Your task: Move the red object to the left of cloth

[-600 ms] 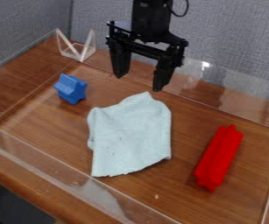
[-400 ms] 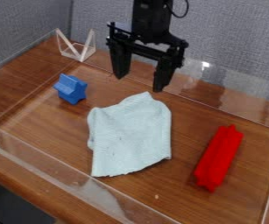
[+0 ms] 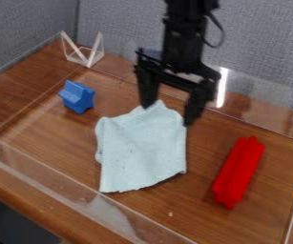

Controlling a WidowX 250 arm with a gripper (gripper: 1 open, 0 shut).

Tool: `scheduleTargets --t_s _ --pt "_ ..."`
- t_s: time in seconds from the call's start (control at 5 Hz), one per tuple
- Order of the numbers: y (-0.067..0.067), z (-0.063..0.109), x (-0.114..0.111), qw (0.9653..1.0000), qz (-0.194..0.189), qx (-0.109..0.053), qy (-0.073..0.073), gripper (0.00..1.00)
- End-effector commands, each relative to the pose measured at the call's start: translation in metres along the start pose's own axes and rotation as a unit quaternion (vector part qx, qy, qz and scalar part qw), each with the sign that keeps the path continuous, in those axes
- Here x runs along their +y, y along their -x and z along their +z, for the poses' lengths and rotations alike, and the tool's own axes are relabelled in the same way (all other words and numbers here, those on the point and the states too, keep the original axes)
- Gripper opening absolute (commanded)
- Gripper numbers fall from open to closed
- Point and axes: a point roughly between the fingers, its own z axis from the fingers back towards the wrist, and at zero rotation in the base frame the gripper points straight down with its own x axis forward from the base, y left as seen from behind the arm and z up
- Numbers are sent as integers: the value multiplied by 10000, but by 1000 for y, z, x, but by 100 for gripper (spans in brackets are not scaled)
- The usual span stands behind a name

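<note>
The red object (image 3: 238, 172) lies on the wooden table (image 3: 40, 105) at the near right, just beside the cloth's (image 3: 141, 146) right edge and not touching it. The cloth is spread out, wrinkled, mid-table. My gripper (image 3: 172, 103) hangs above the cloth's far edge, fingers spread wide, holding nothing. A blue block (image 3: 76, 96) sits farther left.

The gripper (image 3: 172, 103) has shifted from behind the cloth's (image 3: 142, 146) far edge toward the right and nearer the camera; its spread fingertips now hang over the cloth's far right corner, lower in the view than before; the arm above it has moved along.
</note>
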Motion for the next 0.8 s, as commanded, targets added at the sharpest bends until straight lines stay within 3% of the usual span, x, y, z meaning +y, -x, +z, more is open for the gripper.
scheduleTargets --t_s 0.0,0.4,0.6 --pt "-2 4 -31 9993 -289 -229 4 100" --pt "-3 -23 -88 9966 -797 -202 12 100" --pt "-4 -40 -97 9955 -931 -175 26 100"
